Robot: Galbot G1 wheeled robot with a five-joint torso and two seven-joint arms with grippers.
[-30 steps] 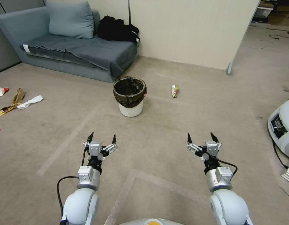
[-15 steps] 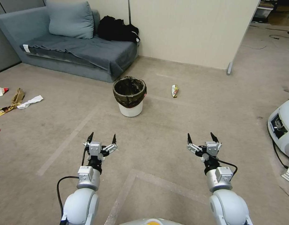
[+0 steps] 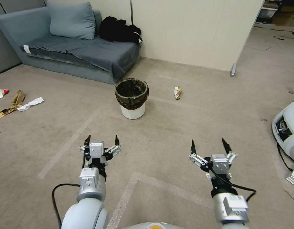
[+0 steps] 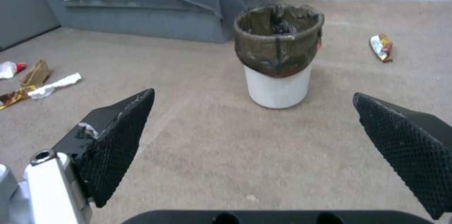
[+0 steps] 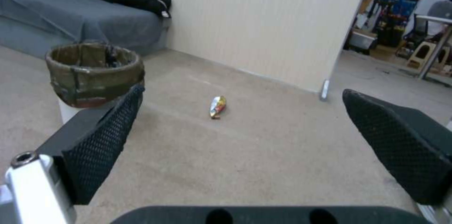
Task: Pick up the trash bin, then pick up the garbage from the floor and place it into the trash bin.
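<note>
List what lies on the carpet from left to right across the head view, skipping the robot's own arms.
Cluster of crumpled wrappers and white tissue → round white plastic trash bin with dark bag liner → small crumpled yellow-and-white snack packet → white rounded machine at the edge.

A beige carpet floor runs through the room, crossed by pale tape lines. At the far left stands a grey-blue sofa with a matching cushion against its back and a dark grey throw draped over the seat and front edge. A black bag sits at the sofa's right end, against a cream ribbed partition wall. Past the partition's right edge the floor opens into another area with cluttered furniture.
</note>
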